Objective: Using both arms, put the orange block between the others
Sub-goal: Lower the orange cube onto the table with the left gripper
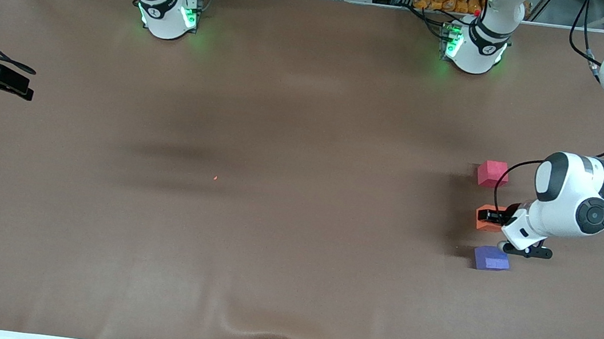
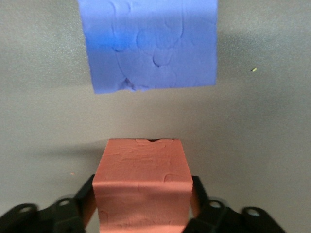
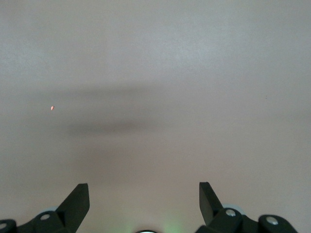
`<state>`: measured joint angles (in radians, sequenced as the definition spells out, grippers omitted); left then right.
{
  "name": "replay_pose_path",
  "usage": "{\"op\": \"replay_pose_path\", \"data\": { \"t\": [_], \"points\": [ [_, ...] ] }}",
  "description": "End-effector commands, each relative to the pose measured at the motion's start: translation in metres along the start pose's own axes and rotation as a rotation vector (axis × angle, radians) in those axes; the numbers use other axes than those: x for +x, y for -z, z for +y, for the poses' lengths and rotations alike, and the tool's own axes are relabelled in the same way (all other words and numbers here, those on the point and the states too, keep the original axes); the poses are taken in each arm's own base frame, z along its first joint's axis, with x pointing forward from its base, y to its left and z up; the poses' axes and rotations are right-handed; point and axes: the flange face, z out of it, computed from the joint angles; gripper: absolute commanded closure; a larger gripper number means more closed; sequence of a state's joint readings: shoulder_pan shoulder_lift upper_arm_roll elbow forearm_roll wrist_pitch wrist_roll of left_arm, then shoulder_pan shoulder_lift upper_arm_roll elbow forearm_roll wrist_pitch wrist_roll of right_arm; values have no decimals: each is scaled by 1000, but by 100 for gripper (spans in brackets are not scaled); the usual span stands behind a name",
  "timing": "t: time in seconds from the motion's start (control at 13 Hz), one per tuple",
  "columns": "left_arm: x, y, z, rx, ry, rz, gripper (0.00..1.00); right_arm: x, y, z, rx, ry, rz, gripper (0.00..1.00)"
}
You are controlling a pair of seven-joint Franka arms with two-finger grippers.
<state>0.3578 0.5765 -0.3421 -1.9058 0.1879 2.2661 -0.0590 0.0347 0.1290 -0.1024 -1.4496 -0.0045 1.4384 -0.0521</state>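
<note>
The orange block (image 1: 483, 224) (image 2: 141, 165) rests on the table between the pinkish-red cube (image 1: 492, 173) and the purple-blue cube (image 1: 491, 258) (image 2: 150, 43), near the left arm's end. The pinkish-red cube lies farther from the front camera and the purple-blue one nearer. My left gripper (image 1: 491, 217) (image 2: 143, 184) is down around the orange block. Its fingers (image 2: 198, 191) stand open, a thin gap off each side of the block. My right gripper (image 1: 21, 89) (image 3: 143, 187) waits open and holds nothing, over bare table at the right arm's end.
A brown mat (image 1: 283, 132) covers the table. A tiny orange speck (image 1: 215, 177) (image 3: 52, 108) lies near the middle. The two arm bases (image 1: 168, 12) (image 1: 472, 46) stand along the edge farthest from the front camera.
</note>
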Motion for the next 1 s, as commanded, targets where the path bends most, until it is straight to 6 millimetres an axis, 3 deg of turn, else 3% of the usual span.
{"op": "replay_pose_path", "data": {
  "t": [0.0,0.38,0.61,0.92],
  "points": [
    [3,0,6,16,-32,12,0,-3,-2,1,-14,-8,3,0],
    [4,10,3,22,-28,23,0,-3,0,1,-15,-9,7,0],
    [5,29,0,33,-25,49,0,-4,1,1,-15,-8,6,0],
    [7,45,-2,40,-21,51,0,-17,22,-1,-14,-2,-6,0]
  ]
}}
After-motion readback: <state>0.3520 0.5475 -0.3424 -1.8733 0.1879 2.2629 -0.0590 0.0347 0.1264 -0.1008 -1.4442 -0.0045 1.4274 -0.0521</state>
